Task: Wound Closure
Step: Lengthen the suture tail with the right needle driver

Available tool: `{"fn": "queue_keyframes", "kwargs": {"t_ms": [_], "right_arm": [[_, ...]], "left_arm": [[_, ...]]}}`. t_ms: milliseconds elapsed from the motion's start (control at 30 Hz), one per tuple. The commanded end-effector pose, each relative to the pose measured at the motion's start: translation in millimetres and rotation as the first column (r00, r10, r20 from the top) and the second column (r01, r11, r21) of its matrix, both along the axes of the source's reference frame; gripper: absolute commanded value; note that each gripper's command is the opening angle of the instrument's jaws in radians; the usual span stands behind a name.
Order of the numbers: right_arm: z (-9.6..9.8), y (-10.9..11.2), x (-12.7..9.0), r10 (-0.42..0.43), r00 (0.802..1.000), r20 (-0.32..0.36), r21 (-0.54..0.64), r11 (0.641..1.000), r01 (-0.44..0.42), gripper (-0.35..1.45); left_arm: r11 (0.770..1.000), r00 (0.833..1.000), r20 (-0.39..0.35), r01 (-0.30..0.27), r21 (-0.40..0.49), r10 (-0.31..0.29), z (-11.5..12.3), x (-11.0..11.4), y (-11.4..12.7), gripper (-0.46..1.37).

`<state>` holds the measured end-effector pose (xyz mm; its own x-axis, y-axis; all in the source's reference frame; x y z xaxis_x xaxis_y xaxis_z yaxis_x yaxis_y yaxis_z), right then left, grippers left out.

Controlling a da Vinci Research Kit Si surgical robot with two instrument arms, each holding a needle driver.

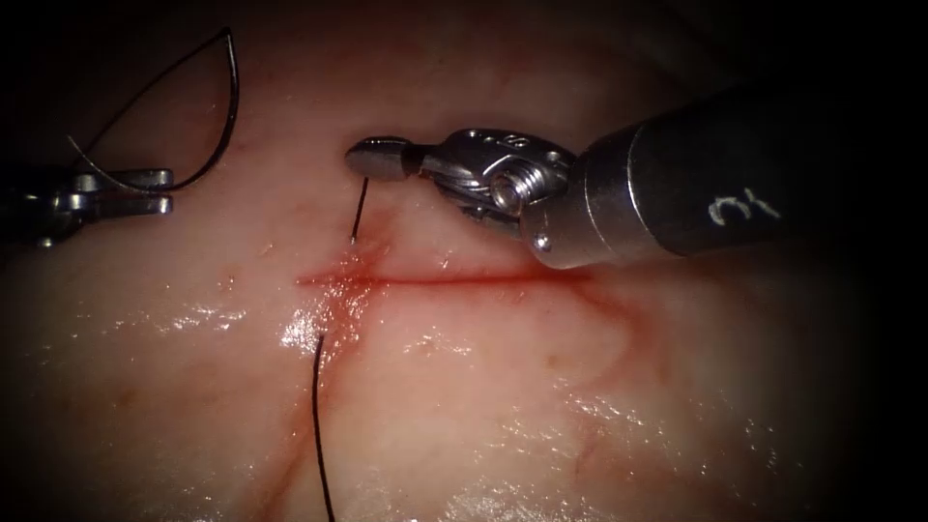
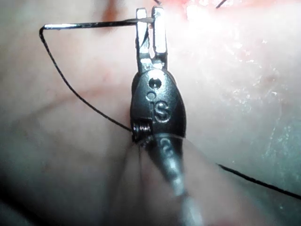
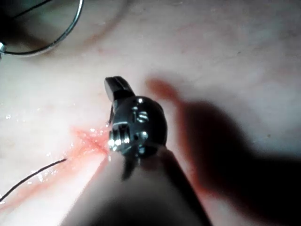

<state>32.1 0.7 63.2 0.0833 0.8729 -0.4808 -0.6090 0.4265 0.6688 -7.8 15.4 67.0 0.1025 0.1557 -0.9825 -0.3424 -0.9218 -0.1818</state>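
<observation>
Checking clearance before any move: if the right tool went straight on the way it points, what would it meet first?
Probably nothing nearby: the right tool, shut on the thread, points at bare tissue. The needle lies farther along; depth is unclear.

Letter "S" on the left pincer [image 2: 151, 29] housing; illegible scrawl on right shaft [image 1: 735, 184].

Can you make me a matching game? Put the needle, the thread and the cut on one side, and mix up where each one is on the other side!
Things:
1. needle
2. thread
3. cut

Where:
A. a red line across the tissue
B. held near one end of its curve by the left tool, out of the tissue, far left
C. pinched by the right tool, running down into the tissue by the cut's left end

Pairs: 1-B, 2-C, 3-A
</observation>
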Motion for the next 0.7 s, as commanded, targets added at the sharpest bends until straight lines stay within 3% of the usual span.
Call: {"fn": "queue_keyframes", "kwargs": {"t_ms": [33,633,700], "right_arm": [[0.0,0.0,0.0,0.005,1.0,0.004,0.0,1.0,-0.005,-0.35],[-1.4,1.1,0.0,0.014,1.0,-0.003,-0.001,1.0,-0.014,-0.35],[-1.5,0.9,0.0,-0.017,1.0,-0.013,-0.029,0.999,0.017,-0.35]], "left_arm": [[1.0,1.0,-0.016,-0.001,-0.003,0.001,0.1,-0.1,0.3,-0.35],[0.999,0.995,-0.099,-0.014,-0.043,0.01,2.8,-1.3,1.5,-0.35],[0.999,0.995,-0.102,-0.015,-0.044,0.01,3.2,-1.4,1.7,-0.35]]}}
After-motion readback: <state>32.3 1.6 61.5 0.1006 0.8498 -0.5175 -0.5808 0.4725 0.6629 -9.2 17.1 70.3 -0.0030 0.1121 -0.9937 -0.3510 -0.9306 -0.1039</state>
